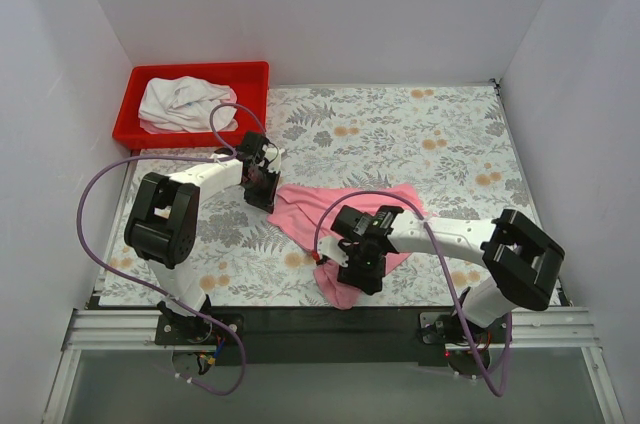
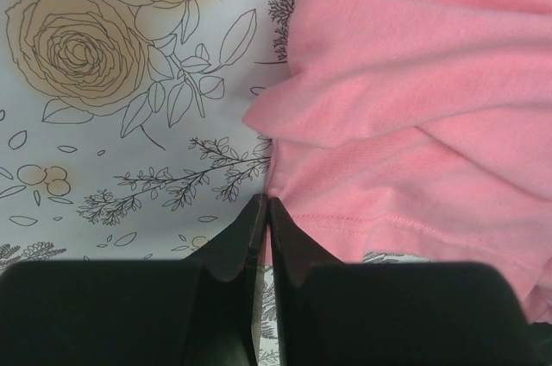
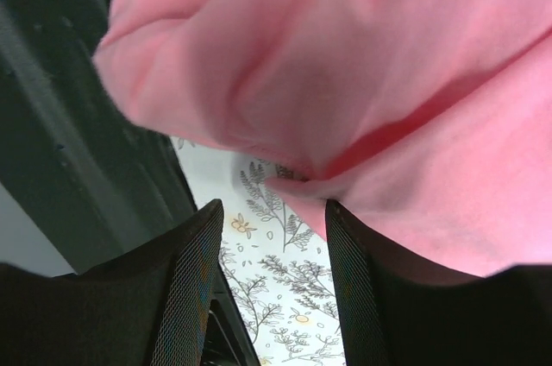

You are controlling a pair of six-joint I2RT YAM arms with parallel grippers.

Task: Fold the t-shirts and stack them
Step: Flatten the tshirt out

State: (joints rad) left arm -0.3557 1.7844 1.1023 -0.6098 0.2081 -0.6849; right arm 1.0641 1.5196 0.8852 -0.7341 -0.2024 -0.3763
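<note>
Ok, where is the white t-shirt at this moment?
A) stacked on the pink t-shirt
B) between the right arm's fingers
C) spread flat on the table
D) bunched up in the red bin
D: the top view shows the white t-shirt crumpled inside the red bin.

1. The top view is bright and evenly lit. The white walls [image 1: 300, 4] show no glare, and the arms [image 1: 450, 236] cast only faint, soft shadows on the table [image 1: 400, 134].
2. In the left wrist view, the table print and the weave of the pink t-shirt [image 2: 414, 81] are sharp. The left fingers [image 2: 233, 254] are near-black, soft-edged and show no detail.
3. In the right wrist view, the pink t-shirt sits close to the lens and is blurred, with a deep red shadow in one fold.
4. The right fingers [image 3: 194, 280] are dark, though their mesh texture is visible. The table print between them is fairly clear.
</note>
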